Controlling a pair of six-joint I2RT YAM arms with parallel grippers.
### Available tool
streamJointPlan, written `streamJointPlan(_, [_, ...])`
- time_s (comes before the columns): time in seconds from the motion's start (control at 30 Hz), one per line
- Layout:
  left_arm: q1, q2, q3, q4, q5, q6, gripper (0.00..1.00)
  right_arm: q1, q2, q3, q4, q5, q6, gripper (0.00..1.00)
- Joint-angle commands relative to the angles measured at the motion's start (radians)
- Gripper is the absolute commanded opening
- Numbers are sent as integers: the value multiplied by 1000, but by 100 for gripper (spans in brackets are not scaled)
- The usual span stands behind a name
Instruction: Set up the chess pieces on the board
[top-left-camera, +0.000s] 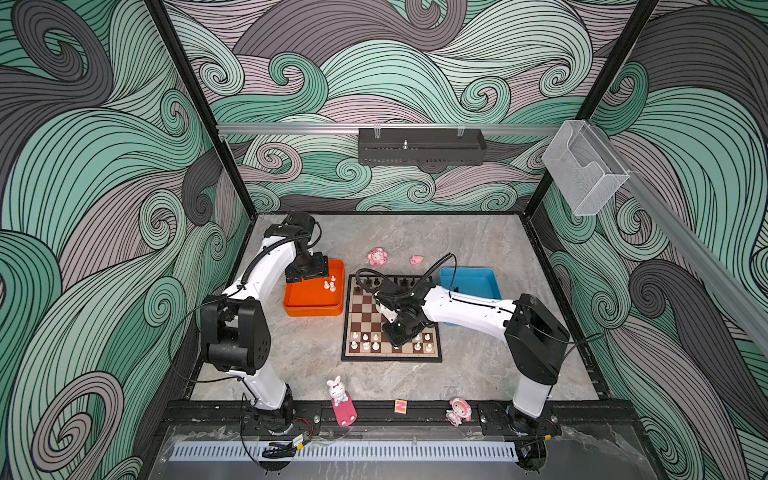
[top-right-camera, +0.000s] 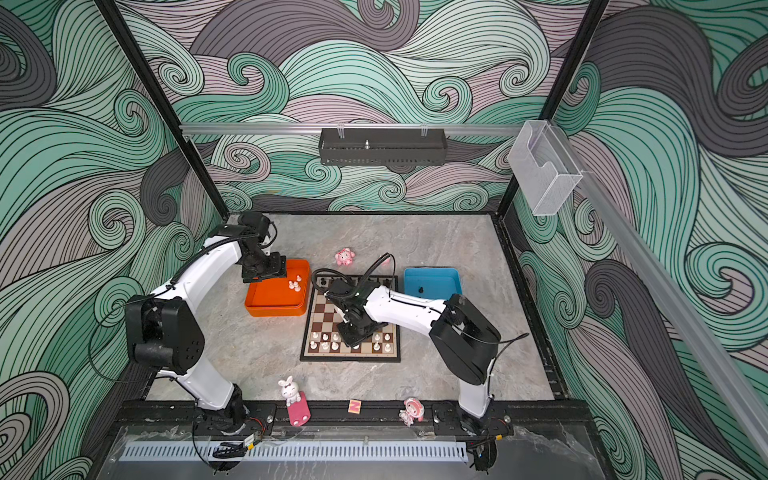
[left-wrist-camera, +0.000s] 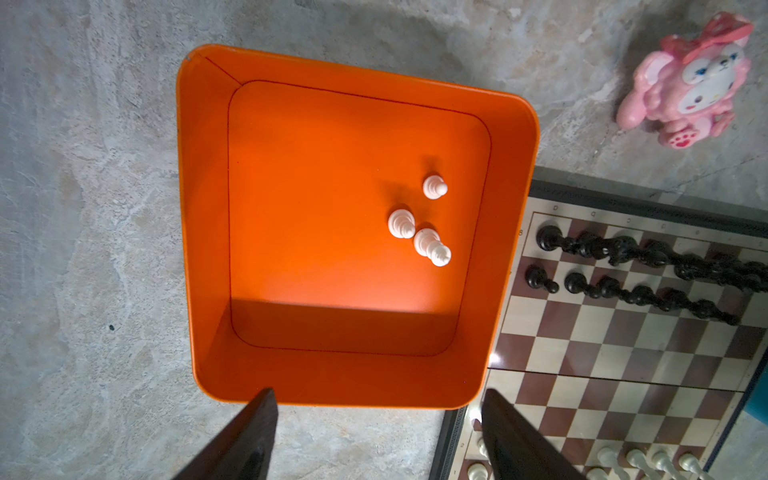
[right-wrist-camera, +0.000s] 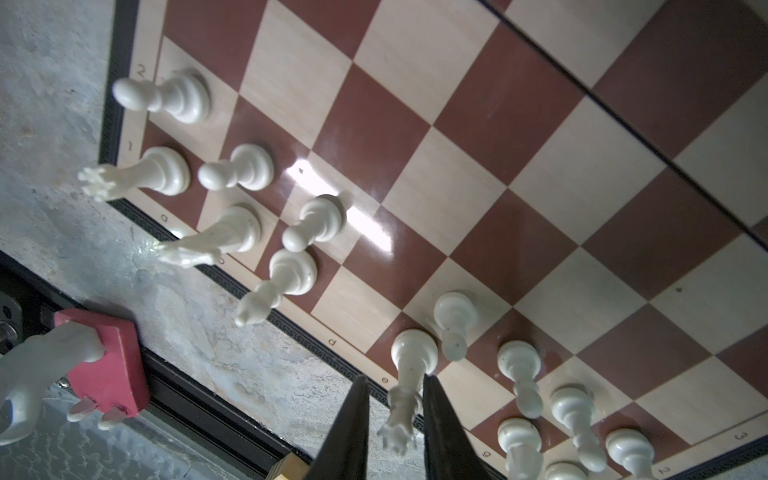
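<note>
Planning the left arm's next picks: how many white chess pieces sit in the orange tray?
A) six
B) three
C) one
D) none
B: the left wrist view shows three white pieces standing close together on the floor of the orange tray, and both top views show the same small cluster.
</note>
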Motion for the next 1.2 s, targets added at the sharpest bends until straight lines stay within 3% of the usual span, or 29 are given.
streamJointPlan(0.0, [9,-16,3,-8,8,8,80,1,8,21,-30,21,7,24])
streamJointPlan(0.3, [9,-14,-1,-4,12,6,79,2,8,13,-42,31,13,23])
streamJointPlan(0.67, [10,-18,-8,-4,12,5,80,3,-5,25,-47,28,13,13])
streamJointPlan(1.17, [10,-23,-18,2,5,4,80,43,11,126,-116,42,3,13])
